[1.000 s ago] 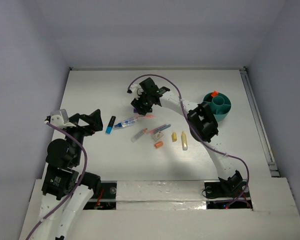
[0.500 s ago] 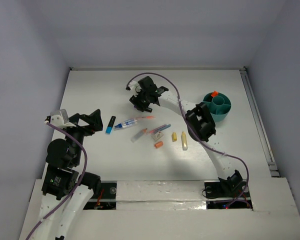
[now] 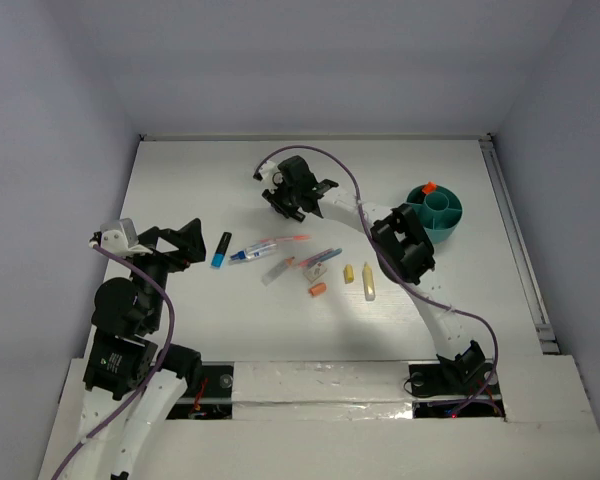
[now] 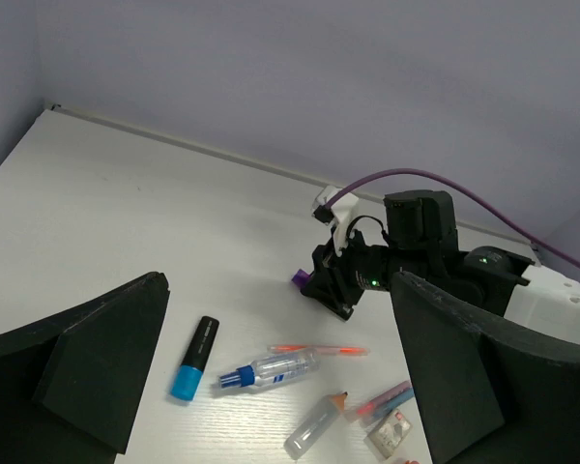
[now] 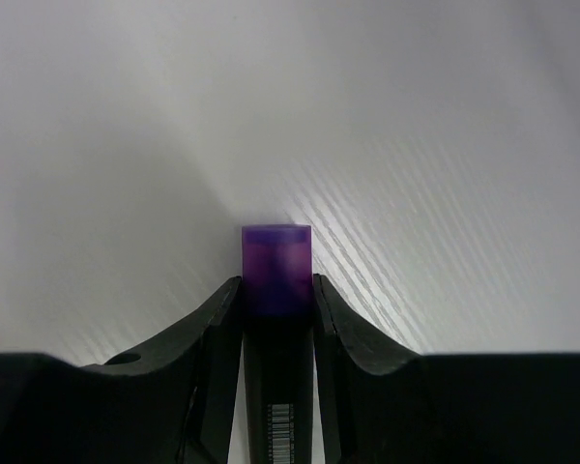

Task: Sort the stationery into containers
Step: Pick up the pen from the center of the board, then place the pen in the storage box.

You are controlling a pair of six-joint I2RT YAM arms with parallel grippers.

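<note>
The left arm [image 3: 128,330] rises from the lower left of the top view, folded close over its base, with its wrist turned toward the right of the frame. The left gripper [image 3: 191,243] hangs with its jaws spread wide and nothing between them. The right arm [image 3: 405,248] climbs from the lower right, bends at an elbow right of centre, and reaches up-left to the upper middle. The right gripper [image 5: 277,282] has both fingers [image 5: 222,319] pressed against the sides of a purple marker [image 5: 276,253].
</note>
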